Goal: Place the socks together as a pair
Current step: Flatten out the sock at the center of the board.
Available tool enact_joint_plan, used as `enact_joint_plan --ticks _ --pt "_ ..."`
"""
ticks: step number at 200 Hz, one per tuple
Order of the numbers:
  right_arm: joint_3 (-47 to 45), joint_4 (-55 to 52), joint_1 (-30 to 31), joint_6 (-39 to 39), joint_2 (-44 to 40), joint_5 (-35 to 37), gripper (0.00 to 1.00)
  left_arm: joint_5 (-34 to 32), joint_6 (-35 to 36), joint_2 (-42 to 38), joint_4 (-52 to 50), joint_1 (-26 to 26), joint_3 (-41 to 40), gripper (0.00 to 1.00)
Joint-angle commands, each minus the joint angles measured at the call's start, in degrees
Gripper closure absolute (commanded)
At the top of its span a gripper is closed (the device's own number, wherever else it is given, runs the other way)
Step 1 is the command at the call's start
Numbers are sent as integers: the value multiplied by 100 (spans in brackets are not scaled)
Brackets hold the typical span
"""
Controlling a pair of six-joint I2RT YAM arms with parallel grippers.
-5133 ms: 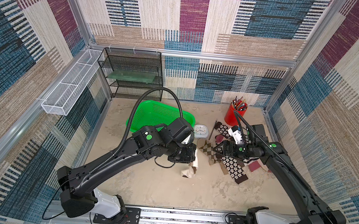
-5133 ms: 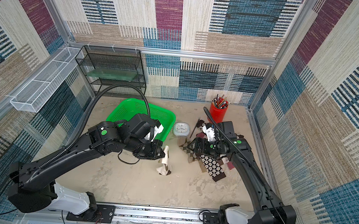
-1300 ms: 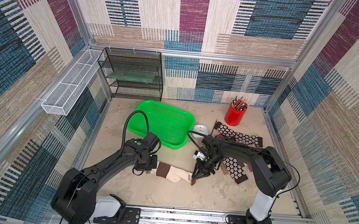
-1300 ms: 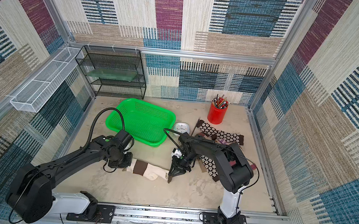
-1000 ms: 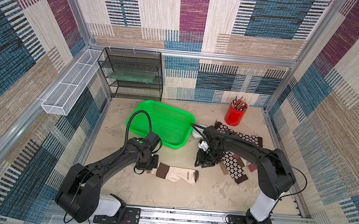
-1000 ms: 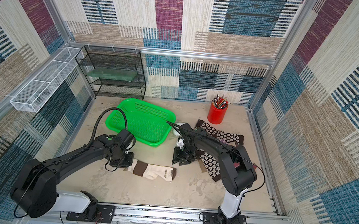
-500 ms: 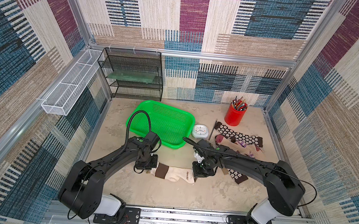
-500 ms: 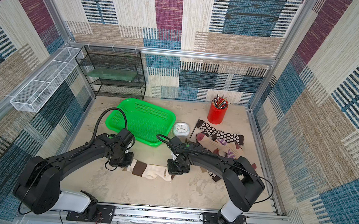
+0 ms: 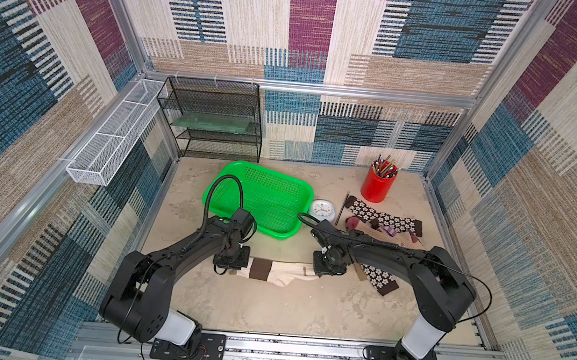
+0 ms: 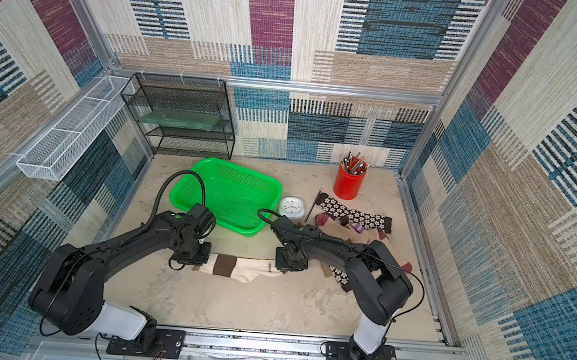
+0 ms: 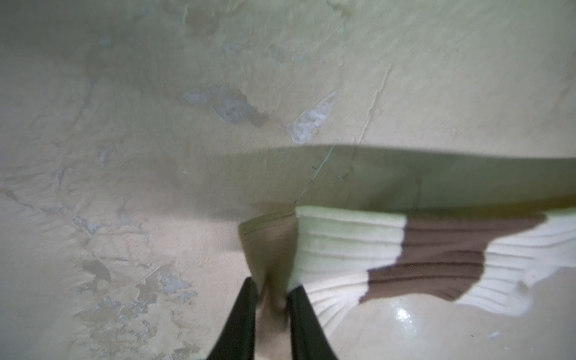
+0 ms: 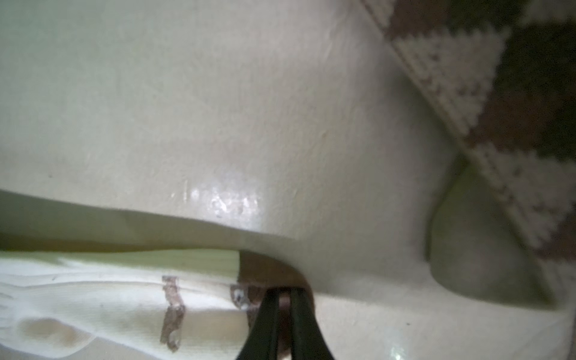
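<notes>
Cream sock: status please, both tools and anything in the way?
Left tool shut on cuff, right tool shut on toe. Cream sock stretched just above table. Other socks close beside right tool.

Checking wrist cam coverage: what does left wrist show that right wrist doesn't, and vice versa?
Left wrist only: the ribbed cuff end of the cream sock with its brown block, cuff fabric pinched in the left gripper.
Right wrist only: that sock's brown toe pinched in the right gripper, plus part of the argyle sock.
Both: the same cream sock over the beige table, each gripper closed on its fabric.
</notes>
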Motion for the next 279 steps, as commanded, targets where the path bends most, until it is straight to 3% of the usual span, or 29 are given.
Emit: enact_joint_plan --ticks 1,19,41,54,72,86,105,135,175,211,279 --pt "135 -23 114 -160 24 -101 79 118 85 -261 75 6 33 64" --pt "129 -26 156 -65 -111 -245 71 246 -38 -651 -19 4 -9 56" --pt "149 -194 136 37 -373 -289 58 433 -330 -1249 -361 1 -9 53" --pt "147 -295 128 67 -558 -307 55 686 -632 -1714 -441 -46 -77 52" --pt "45 -290 119 72 -796 -383 55 953 -1188 -2190 -316 -439 -213 55" --pt "-130 -59 68 74 -898 -571 55 1180 -1634 -2245 51 -859 -389 66" --pt "-205 44 -79 106 -771 -634 56 1248 -2127 -1963 721 -1478 -591 79" --pt "-444 317 -261 150 -783 -633 59 1306 -2554 -1237 1661 -1933 -656 83" --pt "-877 849 -315 167 -784 -1126 60 1308 -2745 -435 2351 -2017 -608 86" --pt "-998 1207 -462 246 -711 -1319 61 1274 -2771 174 2358 -2029 -557 87" --pt "-1020 1045 -506 200 -625 -1360 92 588 -2642 1091 1987 -2021 -425 88"
